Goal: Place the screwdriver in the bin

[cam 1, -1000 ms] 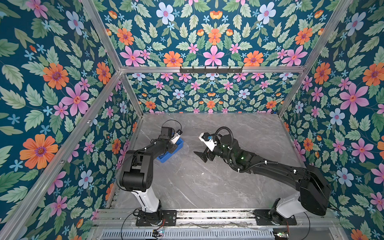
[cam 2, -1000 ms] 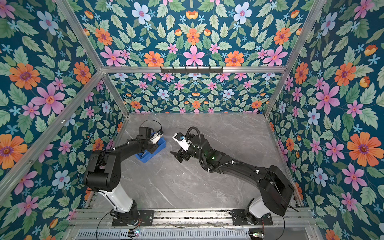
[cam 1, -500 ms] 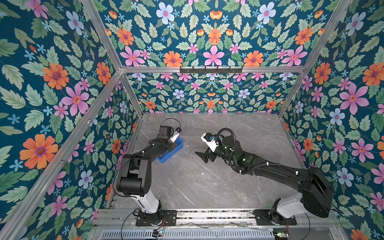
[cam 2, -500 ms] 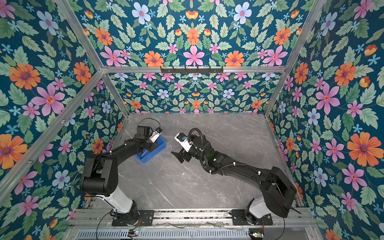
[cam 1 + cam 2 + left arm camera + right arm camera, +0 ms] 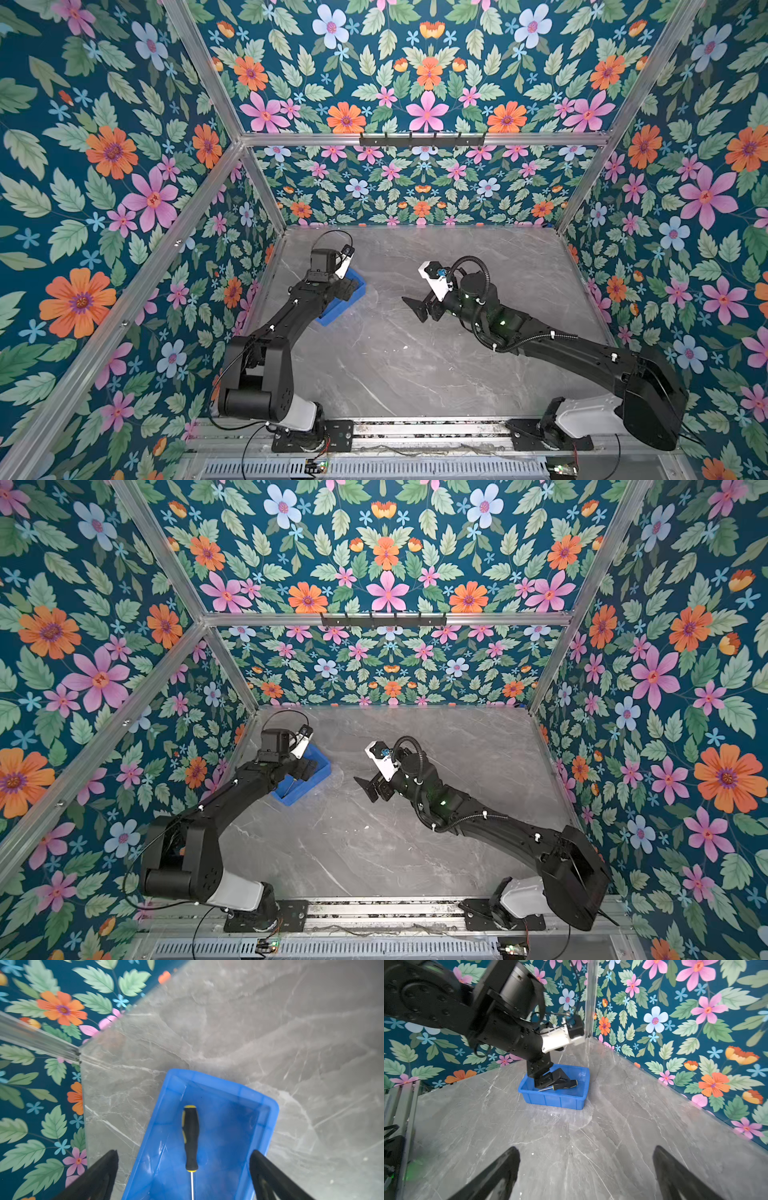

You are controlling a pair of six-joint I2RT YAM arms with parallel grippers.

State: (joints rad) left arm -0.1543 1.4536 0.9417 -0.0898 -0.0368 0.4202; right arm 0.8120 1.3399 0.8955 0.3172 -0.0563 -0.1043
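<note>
One screwdriver (image 5: 191, 1136), one bin (image 5: 268, 1118), two arms, two grippers.

The screwdriver lies inside the bin, lengthwise along it. Its yellow-and-black handle points toward the bin's far end wall and its thin shaft runs back under the left gripper (image 5: 182, 1154). That gripper hangs right over the bin with its jaws wide apart. In the left wrist view one finger shows on each side of the bin and neither touches the screwdriver. In the right wrist view the handle sits just beside one black finger; I cannot tell there whether they touch.

The right gripper (image 5: 586, 1150) is well apart from the bin, out over bare table and facing it. Its jaws are also spread wide, with nothing between them.

The table (image 5: 395, 365) is grey, marble-veined and flat. The bin stands near its left edge, close to the left wall. Three walls (image 5: 104, 166) of teal paper with pink, orange and pale blue flowers and green leaves close in the table. Aluminium bars (image 5: 291, 138) frame them, and a black hook rail (image 5: 422, 140) sits on the back bar, far from the bin.
</note>
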